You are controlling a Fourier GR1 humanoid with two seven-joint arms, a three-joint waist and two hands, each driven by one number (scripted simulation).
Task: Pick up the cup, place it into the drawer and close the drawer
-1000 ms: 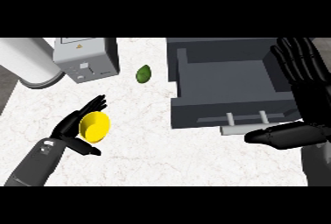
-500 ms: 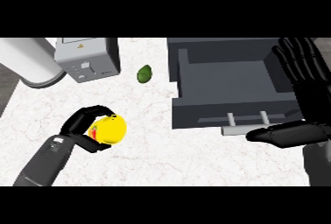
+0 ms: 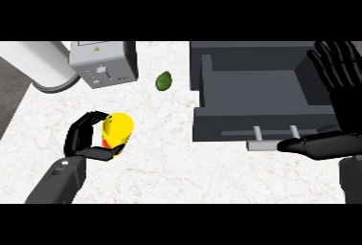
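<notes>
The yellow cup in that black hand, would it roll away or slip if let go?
The yellow cup looks smooth and rounded, so probably slippery and apt to roll on the marble counter. It seems rigid: the left hand curls round it without denting it.

White marble counter (image 3: 212, 172) beside dark grey floor (image 3: 14, 93)

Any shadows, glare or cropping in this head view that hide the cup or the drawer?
Head view: even light, no glare; the drawer interior reads a flat dark grey, its handle partly hidden by the right thumb. The left hand curls round the yellow cup and covers its near side. The right hand overlaps the drawer's right wall. The white cylinder is cut by the left edge.
</notes>
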